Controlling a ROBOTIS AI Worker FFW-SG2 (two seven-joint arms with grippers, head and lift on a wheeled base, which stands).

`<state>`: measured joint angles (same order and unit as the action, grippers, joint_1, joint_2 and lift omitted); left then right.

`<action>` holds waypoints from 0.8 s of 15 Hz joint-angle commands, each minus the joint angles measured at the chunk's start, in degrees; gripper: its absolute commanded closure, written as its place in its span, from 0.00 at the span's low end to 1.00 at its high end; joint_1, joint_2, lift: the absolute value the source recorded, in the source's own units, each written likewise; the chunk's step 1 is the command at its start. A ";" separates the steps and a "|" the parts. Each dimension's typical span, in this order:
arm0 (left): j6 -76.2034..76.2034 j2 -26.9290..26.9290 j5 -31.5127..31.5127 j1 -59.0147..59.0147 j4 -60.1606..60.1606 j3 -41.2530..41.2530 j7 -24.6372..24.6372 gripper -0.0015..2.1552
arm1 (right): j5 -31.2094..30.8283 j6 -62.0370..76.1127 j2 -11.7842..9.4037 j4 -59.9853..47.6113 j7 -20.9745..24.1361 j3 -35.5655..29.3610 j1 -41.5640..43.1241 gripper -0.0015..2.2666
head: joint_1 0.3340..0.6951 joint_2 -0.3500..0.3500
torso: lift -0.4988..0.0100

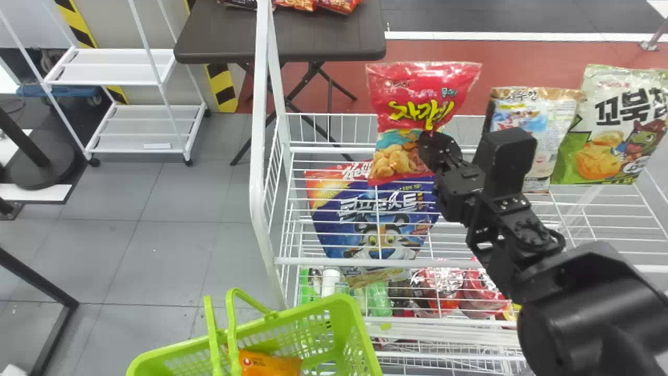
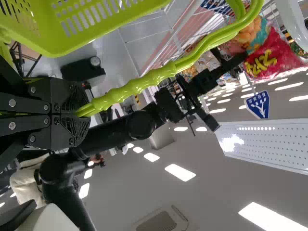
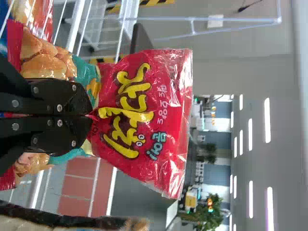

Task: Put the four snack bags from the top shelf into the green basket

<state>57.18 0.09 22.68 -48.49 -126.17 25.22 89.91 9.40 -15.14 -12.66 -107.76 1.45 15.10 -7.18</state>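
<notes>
In the head view my right gripper [image 1: 441,151] is at the red snack bag [image 1: 417,104], above the top shelf's wires. The right wrist view has the right gripper [image 3: 89,115] shut on the front of this red bag [image 3: 144,113], pinching its film. Farther right stand a brown-and-white bag [image 1: 532,125] and a green bag [image 1: 610,130]. A blue bag [image 1: 373,224] shows beneath the red one through the wires. The green basket [image 1: 349,313] at the bottom holds an orange bag [image 1: 269,364]. My left gripper [image 2: 82,111] is shut on the basket's handle [image 2: 130,91].
The white shelf frame [image 1: 258,156] stands upright between the basket side and the snack bags. Bottles and red packs [image 1: 443,287] lie on a lower level. Behind are a dark table [image 1: 313,36] and a white rack [image 1: 117,68].
</notes>
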 commanded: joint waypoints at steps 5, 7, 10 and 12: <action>-0.09 -0.24 0.09 0.59 0.57 0.18 0.66 1.00 | 4.75 -8.03 -0.08 -19.95 -3.56 -2.62 -16.81 0.99 | 1.00 0.61 | 0.97; -0.09 -0.24 0.00 0.86 0.66 0.18 0.66 1.00 | 7.65 -9.08 -0.08 -22.23 -5.23 -2.62 -20.59 0.99 | 1.00 0.65 | 0.97; -0.09 -0.24 -0.09 0.94 0.75 0.27 0.66 1.00 | 15.91 -15.58 -0.17 -25.31 -8.84 -3.94 -24.28 0.99 | 1.00 0.74 | 0.97; -0.09 -0.24 -0.44 1.12 0.84 0.18 0.66 1.00 | 19.95 -19.45 -0.17 -27.42 -10.94 -4.73 -26.74 0.99 | 1.00 0.79 | 0.97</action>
<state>57.09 0.09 22.49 -47.48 -125.39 25.43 89.91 26.36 -31.77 -12.81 -133.73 -8.91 10.96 -32.19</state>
